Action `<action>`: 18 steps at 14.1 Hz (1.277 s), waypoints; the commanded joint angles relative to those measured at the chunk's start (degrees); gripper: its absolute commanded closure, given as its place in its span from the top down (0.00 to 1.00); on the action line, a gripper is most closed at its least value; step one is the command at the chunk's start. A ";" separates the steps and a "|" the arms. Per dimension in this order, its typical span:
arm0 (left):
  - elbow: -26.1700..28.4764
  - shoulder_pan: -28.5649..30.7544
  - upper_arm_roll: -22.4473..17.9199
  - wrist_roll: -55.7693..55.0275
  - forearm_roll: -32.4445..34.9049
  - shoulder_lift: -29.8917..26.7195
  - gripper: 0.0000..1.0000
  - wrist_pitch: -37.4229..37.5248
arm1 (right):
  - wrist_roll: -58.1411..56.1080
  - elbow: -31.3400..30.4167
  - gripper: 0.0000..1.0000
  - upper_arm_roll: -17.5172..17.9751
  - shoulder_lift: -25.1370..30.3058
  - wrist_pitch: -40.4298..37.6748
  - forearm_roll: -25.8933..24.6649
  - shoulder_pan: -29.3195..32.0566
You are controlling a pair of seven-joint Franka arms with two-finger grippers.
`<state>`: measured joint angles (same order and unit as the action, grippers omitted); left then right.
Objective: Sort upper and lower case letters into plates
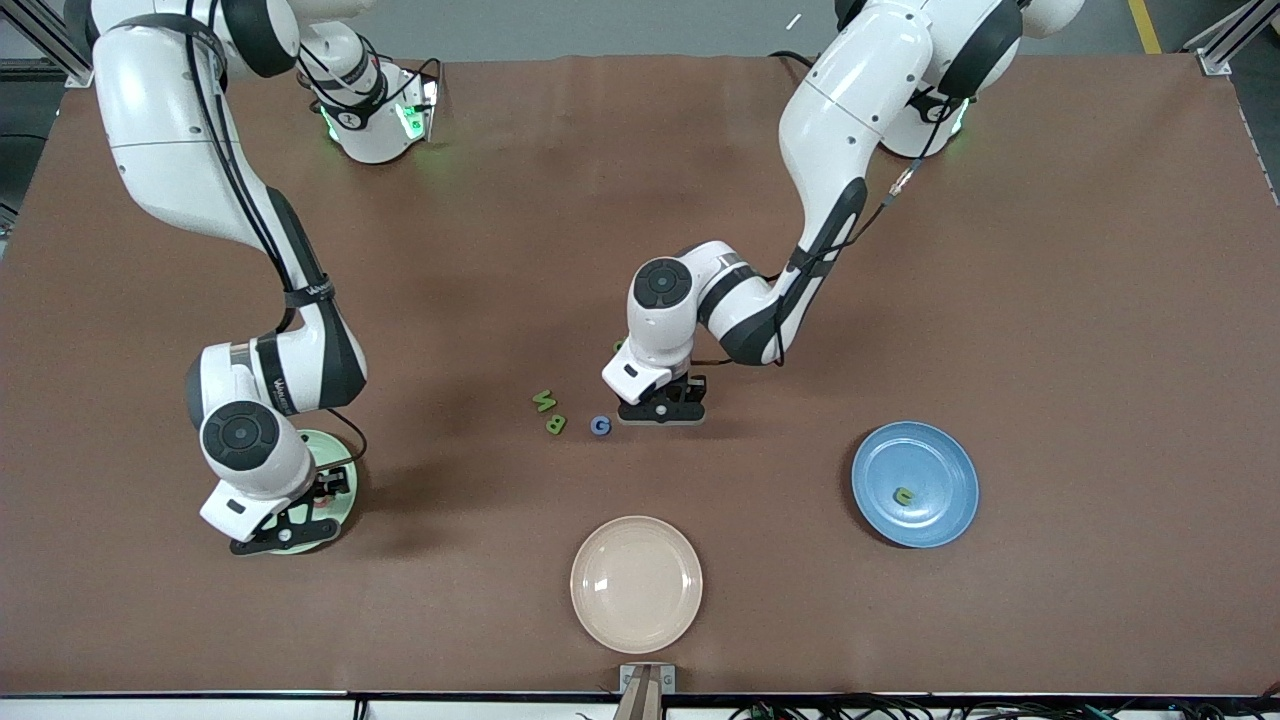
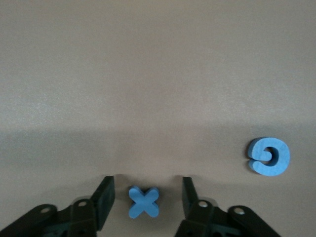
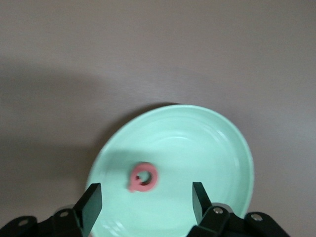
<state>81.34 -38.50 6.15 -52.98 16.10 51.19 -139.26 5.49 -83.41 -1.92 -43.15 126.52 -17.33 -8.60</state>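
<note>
The left pincer (image 2: 144, 197) stands spread around the blue x (image 2: 143, 202) on the table (image 1: 1050, 300), while the right pincer (image 3: 146, 202) hangs released over the red letter (image 3: 143, 177) in the pale green plate (image 3: 217, 148).

My left arm reaches in from its base and bends down at mid-table, wrist pointing straight down, left gripper (image 2: 144, 197) low with its 2 fingers (image 2: 104, 197) spread apart. My right arm folds down at its own end of the table, right gripper (image 3: 146, 202) hanging wrist-down, its 2 fingers (image 3: 92, 201) wide apart.
</note>
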 commanded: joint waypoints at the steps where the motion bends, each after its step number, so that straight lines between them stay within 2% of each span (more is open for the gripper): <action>1: -0.21 -0.44 -0.61 -0.10 0.86 0.13 0.52 0.48 | 2.59 -0.87 0.82 1.39 0.96 -1.96 9.12 -1.94; 2: -0.21 -0.44 -0.44 -0.19 0.78 0.13 0.46 0.48 | 3.38 -0.87 0.82 1.39 1.05 -2.94 12.38 -3.08; 4: 1.53 -0.44 -0.44 -0.80 0.78 -0.21 0.16 0.48 | 4.96 -1.31 0.88 1.39 1.22 -3.73 16.97 -6.24; 5: 2.42 -0.35 -0.44 -1.41 0.69 -0.30 0.06 0.56 | 4.97 -1.57 0.89 1.65 1.22 -3.56 17.68 -8.43; 6: 2.86 -0.17 -0.70 -1.59 0.69 -0.39 0.02 0.56 | 5.05 -1.75 0.89 2.09 1.22 -3.39 17.94 -10.80; 9: 2.34 3.24 -1.93 -1.42 0.69 -2.84 0.01 3.29 | 5.93 -2.81 0.89 2.27 1.22 -2.77 18.99 -15.91; 12: 2.16 11.14 -2.02 2.42 1.04 -6.62 0.00 4.42 | 5.76 -3.59 0.92 2.10 0.79 -2.51 19.44 -20.22; 17: 1.99 21.51 -2.37 10.25 1.13 -6.98 0.02 4.61 | 5.93 -10.44 0.92 2.10 0.87 5.21 19.44 -22.34; 18: 2.16 23.19 -2.37 11.23 1.13 -6.98 0.04 4.69 | 6.02 -11.06 0.91 2.10 0.87 6.36 19.53 -22.34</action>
<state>81.97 -17.79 3.37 -43.18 16.17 45.13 -134.85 11.38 -91.27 0.62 -43.32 129.87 1.06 -30.60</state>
